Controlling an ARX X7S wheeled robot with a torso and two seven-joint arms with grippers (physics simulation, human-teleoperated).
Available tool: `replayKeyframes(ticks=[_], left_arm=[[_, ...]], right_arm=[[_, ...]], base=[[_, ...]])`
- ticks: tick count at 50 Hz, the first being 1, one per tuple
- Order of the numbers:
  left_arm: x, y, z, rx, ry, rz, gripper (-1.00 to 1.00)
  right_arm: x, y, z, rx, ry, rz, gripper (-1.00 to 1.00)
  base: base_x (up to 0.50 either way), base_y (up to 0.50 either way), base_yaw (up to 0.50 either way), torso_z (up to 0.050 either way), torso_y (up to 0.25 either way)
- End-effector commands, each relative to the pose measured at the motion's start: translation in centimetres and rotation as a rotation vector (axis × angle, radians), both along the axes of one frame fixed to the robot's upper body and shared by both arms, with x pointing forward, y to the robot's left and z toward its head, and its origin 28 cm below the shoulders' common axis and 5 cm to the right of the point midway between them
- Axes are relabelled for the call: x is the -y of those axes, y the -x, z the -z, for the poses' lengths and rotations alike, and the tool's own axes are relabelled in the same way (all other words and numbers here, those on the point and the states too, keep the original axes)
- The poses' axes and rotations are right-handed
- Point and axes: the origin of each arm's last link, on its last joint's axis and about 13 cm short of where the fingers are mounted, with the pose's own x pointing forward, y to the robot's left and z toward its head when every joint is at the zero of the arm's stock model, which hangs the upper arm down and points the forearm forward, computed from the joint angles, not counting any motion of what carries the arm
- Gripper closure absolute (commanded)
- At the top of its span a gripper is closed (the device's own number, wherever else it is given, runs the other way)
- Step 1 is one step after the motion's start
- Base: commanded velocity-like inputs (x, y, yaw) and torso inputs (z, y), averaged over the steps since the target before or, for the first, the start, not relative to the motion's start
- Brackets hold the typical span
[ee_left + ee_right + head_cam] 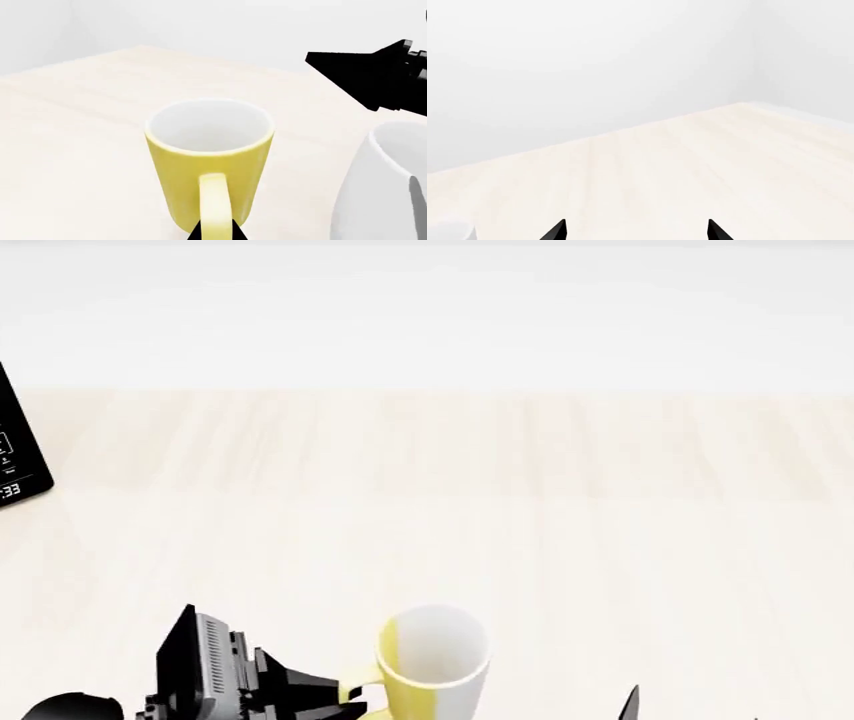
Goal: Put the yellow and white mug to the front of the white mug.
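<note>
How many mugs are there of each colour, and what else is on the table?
Yellow and white mug: 1
White mug: 1
Black device with digits at the table's edge: 1
Total: 3 things

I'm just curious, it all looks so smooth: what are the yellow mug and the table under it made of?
The yellow and white mug looks like glazed ceramic: thick rim, smooth plain colour, soft sheen; as a render, it could equally be plastic. The table looks like pale wood or wood-look laminate with a matte finish: faint lengthwise grain lines, no glare.
</note>
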Motion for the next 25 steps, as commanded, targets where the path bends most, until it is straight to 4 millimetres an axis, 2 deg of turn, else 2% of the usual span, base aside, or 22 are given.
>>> replayKeyframes(ticks=[1, 25], left_arm=[[0.1, 0.2, 0.9, -0.008, -0.002, -0.020, 1.00], [0.1, 1.0, 1.9, -0.022, -0.059, -0.040, 1.00]], right_arm=[[0.0, 0.0, -0.1, 0.002, 0.000, 0.000, -1.00], [0.0, 0.1, -0.1, 0.005, 0.000, -0.001, -1.00]], base=[[0.00, 0.00, 0.00, 0.000, 0.000], [0.00, 0.00, 0.00, 0.000, 0.000]])
